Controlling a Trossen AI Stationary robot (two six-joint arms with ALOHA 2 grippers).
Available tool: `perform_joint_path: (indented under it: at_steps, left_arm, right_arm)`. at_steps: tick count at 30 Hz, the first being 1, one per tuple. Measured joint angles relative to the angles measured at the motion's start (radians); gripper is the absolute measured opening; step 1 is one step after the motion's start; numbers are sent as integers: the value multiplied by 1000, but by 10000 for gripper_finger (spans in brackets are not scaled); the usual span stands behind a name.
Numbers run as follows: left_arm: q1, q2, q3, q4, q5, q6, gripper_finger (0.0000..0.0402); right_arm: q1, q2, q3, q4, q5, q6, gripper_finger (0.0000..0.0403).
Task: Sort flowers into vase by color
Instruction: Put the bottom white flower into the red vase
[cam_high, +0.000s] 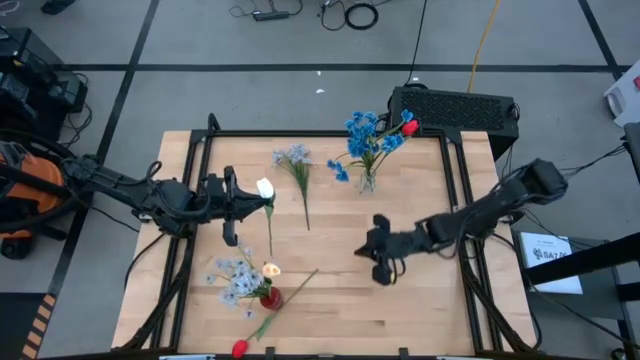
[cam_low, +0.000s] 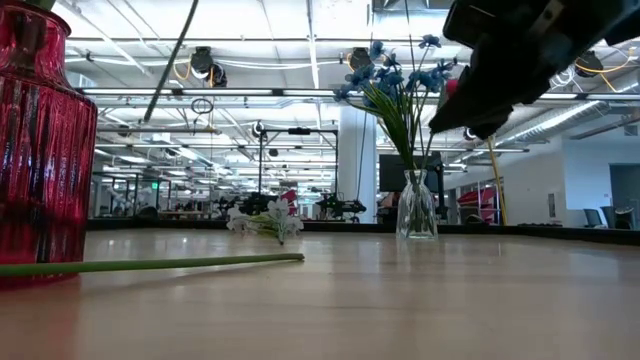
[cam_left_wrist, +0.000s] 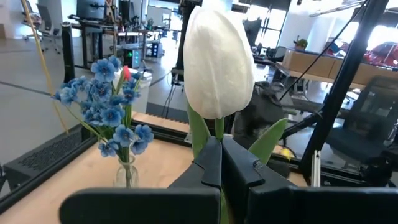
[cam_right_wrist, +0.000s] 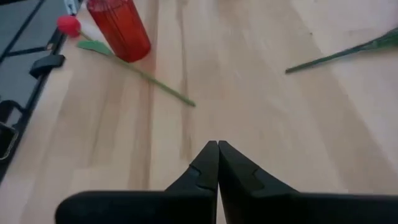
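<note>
The left end effector (cam_left_wrist: 219, 163) is pinching the stem of a white tulip (cam_left_wrist: 217, 62), holding it up over the wooden surface (cam_high: 420, 300). The right end effector (cam_right_wrist: 217, 163) is hovering closed and empty. Bright blue flowers (cam_high: 365, 135) are sitting in the clear vase (cam_high: 367, 181), pale ones (cam_high: 235, 275) in the red vase (cam_high: 270, 298), and a red tulip (cam_high: 239, 347) is lying at the surface's edge.

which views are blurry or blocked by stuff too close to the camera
Low view: the red vase at the edge and the right gripper overhead loom large and soft. Left wrist view: the white tulip fills the centre, hiding the room behind. High view: nothing blocks the table.
</note>
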Motion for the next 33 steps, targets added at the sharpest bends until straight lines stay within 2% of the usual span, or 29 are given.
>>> perform_joint_path:
  at_steps: [5,9,11,15,18,20,26,33]
  left_arm:
    - [0,0,0,-58,1,31,0]
    - [0,-16,0,-129,13,32,0]
    - [0,-33,0,-153,39,32,0]
    - [0,-79,0,-199,84,26,0]
    - [0,-120,0,-235,120,23,0]
    - [0,-145,0,-251,148,11,0]
    - [-1,-209,0,-353,177,-82,0]
    - [-1,-269,0,-505,200,-183,0]
  right_arm:
    - [87,155,20,231,138,101,0]
    - [136,299,180,278,232,86,0]
    - [147,381,301,240,267,56,0]
    - [149,549,566,16,342,54,0]
    - [149,646,708,-87,507,155,1]
    - [153,685,769,-119,558,205,4]
    - [159,764,877,-96,418,215,41]
    - [157,821,957,-59,392,205,115]
